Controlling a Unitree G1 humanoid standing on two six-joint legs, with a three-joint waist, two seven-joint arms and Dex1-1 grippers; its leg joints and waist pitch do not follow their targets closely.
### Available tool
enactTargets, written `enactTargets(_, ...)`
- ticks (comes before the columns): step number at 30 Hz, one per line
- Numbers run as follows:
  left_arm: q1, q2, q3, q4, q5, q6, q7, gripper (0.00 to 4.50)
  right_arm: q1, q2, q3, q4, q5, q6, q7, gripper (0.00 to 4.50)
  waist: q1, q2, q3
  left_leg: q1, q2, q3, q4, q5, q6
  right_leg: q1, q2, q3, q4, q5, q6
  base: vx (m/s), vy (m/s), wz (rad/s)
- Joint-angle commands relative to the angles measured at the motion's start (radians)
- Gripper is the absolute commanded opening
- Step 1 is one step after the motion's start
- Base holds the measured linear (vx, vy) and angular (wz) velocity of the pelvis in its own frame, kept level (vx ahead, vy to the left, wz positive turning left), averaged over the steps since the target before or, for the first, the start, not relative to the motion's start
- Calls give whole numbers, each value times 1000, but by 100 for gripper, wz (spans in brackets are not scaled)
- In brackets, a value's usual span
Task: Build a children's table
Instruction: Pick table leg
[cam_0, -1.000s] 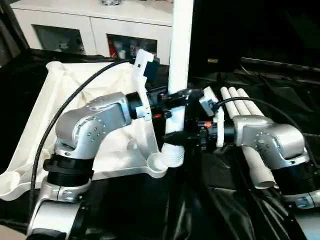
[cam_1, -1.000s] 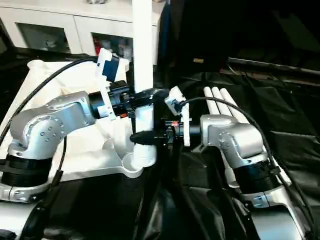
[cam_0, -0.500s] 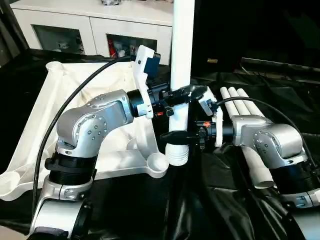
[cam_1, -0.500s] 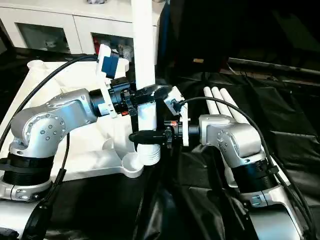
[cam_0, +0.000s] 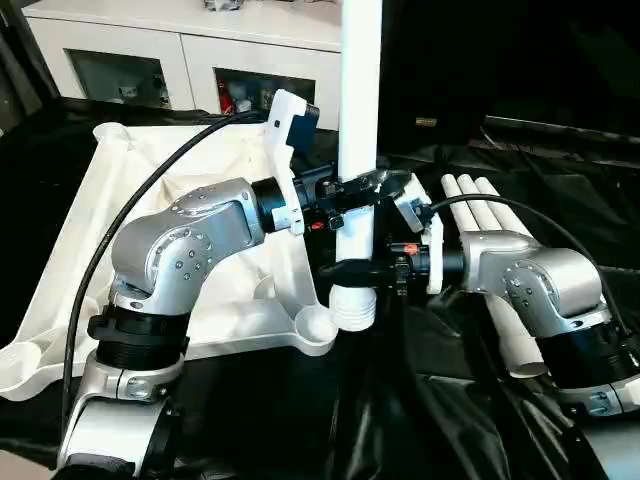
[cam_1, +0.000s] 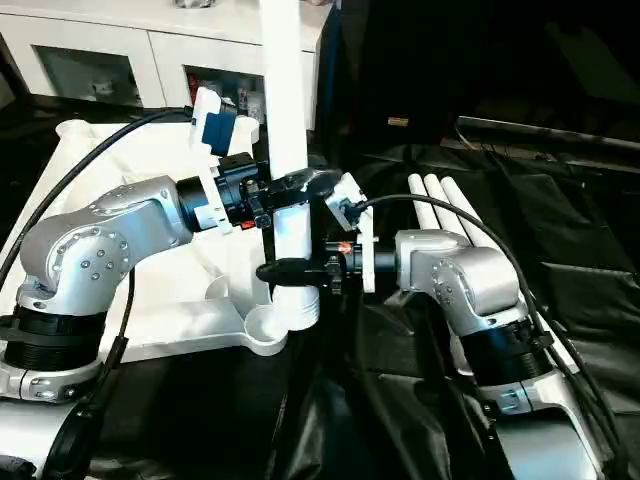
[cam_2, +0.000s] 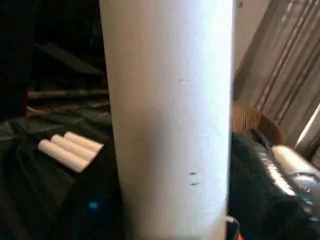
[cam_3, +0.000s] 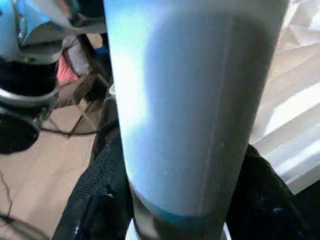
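Observation:
The white tabletop (cam_0: 120, 200) lies upside down on black cloth, ribbed side up. One white leg (cam_0: 358, 120) stands upright beside the near right corner socket (cam_0: 318, 325). Its ribbed lower end hangs just right of that socket, not inside it. My left gripper (cam_0: 358, 188) reaches around the leg from the left, higher up. From the right, my right gripper (cam_0: 355, 270) is shut on the leg lower down, just above the ribbed end. The same leg shows close up in the left wrist view (cam_2: 170, 125) and in the right wrist view (cam_3: 190, 100).
Three more white legs (cam_0: 480, 195) lie side by side on the black cloth behind my right forearm, and they also show from the left wrist (cam_2: 70, 150). A white cabinet with glass doors (cam_0: 180, 60) stands behind the tabletop. Black cloth covers the work surface.
My right gripper has closed in on the lower part of the leg. The leg's lower end has shifted slightly right, away from the corner socket. Both arms stay at the leg.

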Motion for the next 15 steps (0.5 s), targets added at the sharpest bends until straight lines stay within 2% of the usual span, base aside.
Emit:
enactTargets(1,3,-21,33,-19,14,-72,32,327,2,5,-36,-15,11,-17,-25,193,3,-7,-81,6,57,-19,-62,-24,16,65,-98,52,-65,-73,-218,0,0,0)
enactTargets(2,5,-33,44,-15,23,-98,47,334,4,9,-41,-16,11,-22,-32,193,3,-7,-81,5,57,-20,-62,-23,15,66,-99,52,-64,-73,-218,0,0,0)
enactTargets(3,8,-64,79,-14,16,-151,66,337,6,19,-53,-15,15,-28,-49,193,4,-15,-81,4,57,-19,-62,-18,20,68,-100,52,-65,-68,-215,0,0,0)
enactTargets(4,10,-75,92,-15,11,-168,72,337,7,22,-58,-16,17,-30,-55,193,5,-12,-81,4,57,-19,-62,-20,20,67,-102,52,-65,-72,-214,0,0,0)
enactTargets(5,9,-112,136,-18,-10,-220,95,337,10,36,-77,-16,24,-40,-78,193,5,-17,-80,4,56,-18,-62,-18,23,68,-102,52,-64,-82,-210,0,0,0)
enactTargets(6,9,-140,176,-24,-39,-247,113,337,14,52,-101,-20,36,-45,-98,193,7,-15,-81,3,57,-19,-62,-19,22,67,-104,52,-67,-87,-209,0,0,0)
enactTargets(7,11,-159,207,-33,-69,-262,122,337,20,68,-124,-26,48,-50,-118,193,9,-23,-81,2,56,-17,-61,-19,21,68,-106,52,-66,-87,-214,0,0,0)
enactTargets(8,15,-172,231,-44,-95,-270,127,337,27,83,-147,-34,61,-52,-136,193,10,-24,-81,3,57,-18,-62,-16,24,66,-106,51,-64,-87,-216,0,0,0)
enactTargets(10,25,-175,239,-56,-111,-271,129,337,36,97,-167,-47,78,-52,-148,193,10,-19,-83,6,60,-20,-62,-9,25,61,-102,49,-59,-66,-217,0,0,0)
enactTargets(11,28,-172,239,-59,-113,-269,127,337,37,100,-170,-49,79,-54,-153,193,9,-21,-82,7,60,-19,-63,-7,30,61,-99,49,-59,-52,-215,0,0,0)
enactTargets(12,35,-164,239,-68,-115,-264,119,337,42,106,-179,-54,80,-59,-165,193,8,-17,-81,8,59,-19,-63,-12,32,60,-100,49,-62,-56,-211,0,0,0)
enactTargets(14,82,-74,200,-95,-66,-241,52,337,54,119,-194,-53,35,-111,-235,193,7,-7,-80,9,60,-20,-66,-26,18,56,-100,50,-63,-84,-194,0,0,0)
enactTargets(15,98,-37,178,-100,-33,-241,27,337,55,118,-191,-44,6,-134,-261,193,8,-2,-79,15,60,-21,-68,-36,3,52,-99,49,-68,-109,-177,0,0,0)
